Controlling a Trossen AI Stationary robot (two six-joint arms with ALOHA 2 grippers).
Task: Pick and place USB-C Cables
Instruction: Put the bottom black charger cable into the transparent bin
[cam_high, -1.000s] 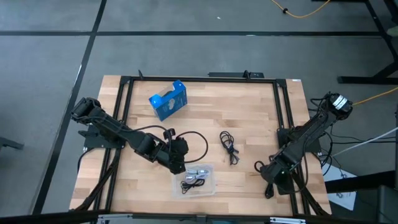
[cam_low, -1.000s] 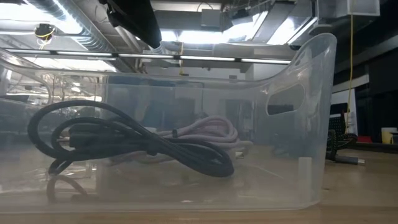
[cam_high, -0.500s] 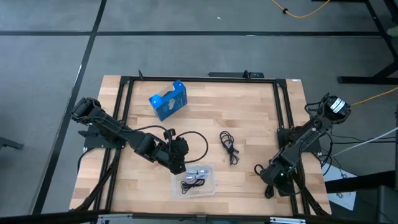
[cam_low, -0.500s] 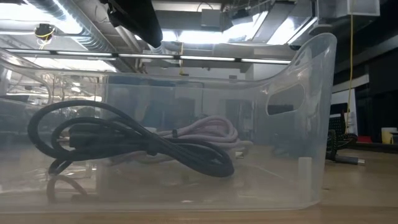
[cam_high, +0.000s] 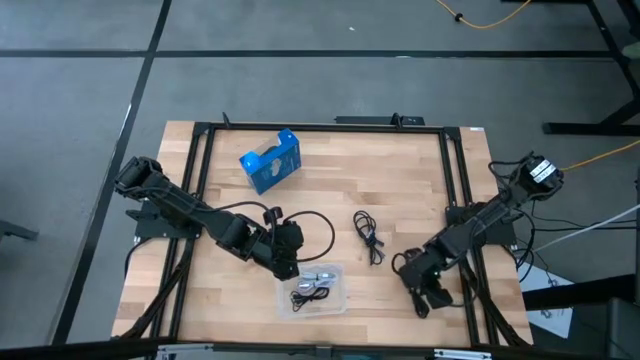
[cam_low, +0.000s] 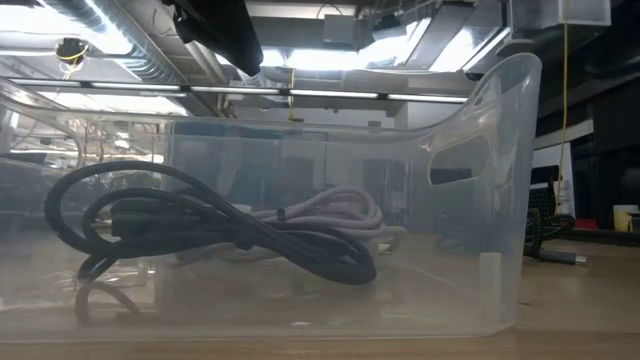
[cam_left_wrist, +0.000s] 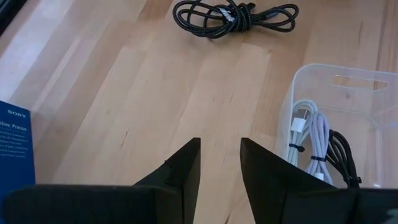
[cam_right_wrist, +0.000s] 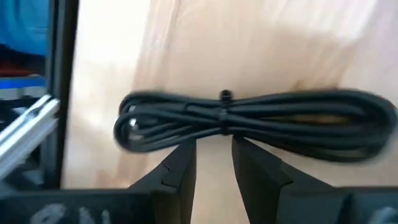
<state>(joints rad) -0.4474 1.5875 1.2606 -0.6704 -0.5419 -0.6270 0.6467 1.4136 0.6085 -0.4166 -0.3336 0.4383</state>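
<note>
I saw one black cable lying loose on the table at centre, bundled into a thin figure-eight and tied in the middle. The clear tray at 8 o'clock from it held a black cable looped over a white one. The left gripper hung at the tray's 10 o'clock corner, fingers narrowly parted, empty. The right gripper sat at 4 o'clock of the loose cable, fingers a little apart over another tied black bundle, not gripping it.
</note>
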